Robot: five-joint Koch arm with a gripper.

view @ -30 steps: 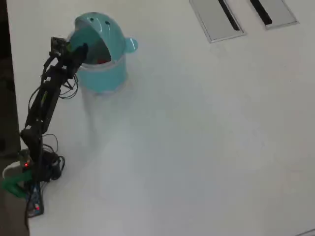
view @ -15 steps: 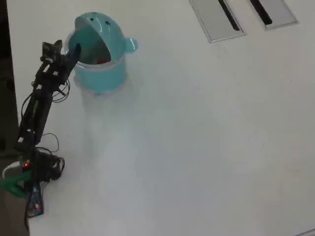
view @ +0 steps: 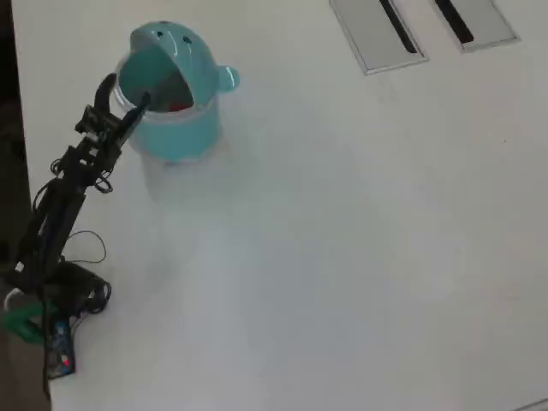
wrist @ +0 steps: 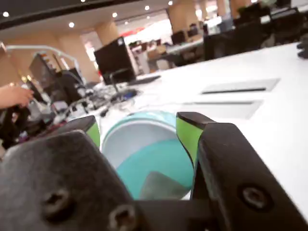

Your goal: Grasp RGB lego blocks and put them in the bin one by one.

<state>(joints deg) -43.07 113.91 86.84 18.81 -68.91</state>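
The round teal bin stands at the table's back left in the overhead view, its domed lid tipped back and its mouth open. A small red lego block lies inside it. My gripper hovers at the bin's left rim, open, with nothing between its fingers. In the wrist view the green-padded fingertips stand wide apart on either side of the bin. That view looks down into the bin's pale inside and shows no block there.
Two flat grey slotted plates are set into the table at the back right, also seen in the wrist view as grey plates. The arm's base and cables sit at the left edge.
The gripper has risen a little and still sits just at the bin's left rim with the jaws spread.
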